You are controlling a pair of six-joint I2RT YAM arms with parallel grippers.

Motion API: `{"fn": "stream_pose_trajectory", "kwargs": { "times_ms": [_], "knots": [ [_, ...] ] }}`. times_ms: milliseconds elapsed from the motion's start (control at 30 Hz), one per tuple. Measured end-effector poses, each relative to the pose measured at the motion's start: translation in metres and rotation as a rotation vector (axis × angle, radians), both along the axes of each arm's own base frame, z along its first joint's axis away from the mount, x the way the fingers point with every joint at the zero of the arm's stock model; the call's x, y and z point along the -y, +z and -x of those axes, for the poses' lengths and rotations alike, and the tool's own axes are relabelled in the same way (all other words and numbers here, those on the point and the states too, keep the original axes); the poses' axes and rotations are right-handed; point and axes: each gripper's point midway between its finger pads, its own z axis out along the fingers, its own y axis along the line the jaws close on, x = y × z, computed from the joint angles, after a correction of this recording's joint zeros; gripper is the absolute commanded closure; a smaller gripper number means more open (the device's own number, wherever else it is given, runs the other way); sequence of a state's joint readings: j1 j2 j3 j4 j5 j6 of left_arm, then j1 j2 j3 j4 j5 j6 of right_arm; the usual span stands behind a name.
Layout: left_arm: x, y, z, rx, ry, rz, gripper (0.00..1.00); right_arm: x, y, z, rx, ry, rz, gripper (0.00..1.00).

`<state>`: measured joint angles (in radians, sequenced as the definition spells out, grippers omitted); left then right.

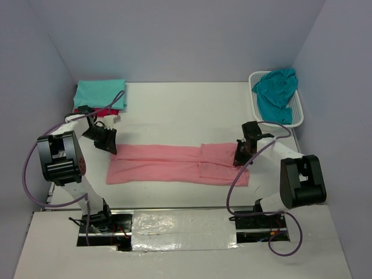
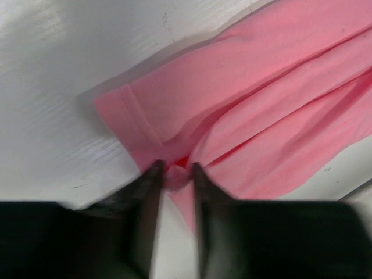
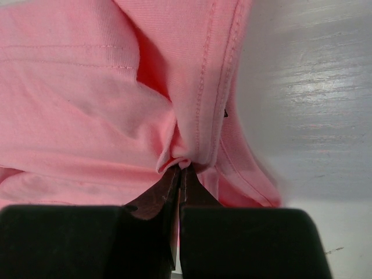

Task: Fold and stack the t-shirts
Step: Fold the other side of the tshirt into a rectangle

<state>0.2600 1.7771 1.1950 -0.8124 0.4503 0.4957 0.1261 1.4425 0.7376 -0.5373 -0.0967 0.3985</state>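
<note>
Top external view gives us the salmon pink t-shirt [image 1: 174, 165] in the middle of the table [image 1: 186, 110], folded lengthwise into a long narrow band that runs from left to right. It is not yet folded across into a packet. The left gripper [image 1: 107, 145] sits at the band's left end and the right gripper [image 1: 241, 158] at its right end.

From the left wrist we see the fingers standing a little apart with a small nub of pink cloth between their tips. We cannot tell whether they grip it or merely straddle it. From the right wrist we see the jaws pressed together on a pinch of the pink hem.

At the far left corner a mint-teal t-shirt [image 1: 100, 93] lies folded flat on a crimson red t-shirt [image 1: 110, 111], so we judge two shirts done and stacked. At the far right corner the darker teal-blue t-shirt [image 1: 276, 93] lies crumpled in the white lattice basket [image 1: 297, 116], untouched. We judge the task about half done. The pink shirt needs its cross folds and a place on the stack, and then the last shirt follows.
</note>
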Motion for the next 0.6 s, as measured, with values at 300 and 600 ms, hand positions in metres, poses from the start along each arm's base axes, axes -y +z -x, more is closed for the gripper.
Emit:
{"fn": "stream_pose_trajectory", "kwargs": {
  "times_ms": [300, 600],
  "knots": [
    [0.0, 0.002, 0.003, -0.011, -0.016, 0.001, 1.0, 0.0, 0.006, -0.008, -0.001, 0.009, 0.007, 1.0],
    [-0.015, 0.064, -0.105, 0.261, 0.06, 0.007, 1.0, 0.006, 0.093, -0.145, 0.243, 0.009, 0.035, 1.0]
  ]
}}
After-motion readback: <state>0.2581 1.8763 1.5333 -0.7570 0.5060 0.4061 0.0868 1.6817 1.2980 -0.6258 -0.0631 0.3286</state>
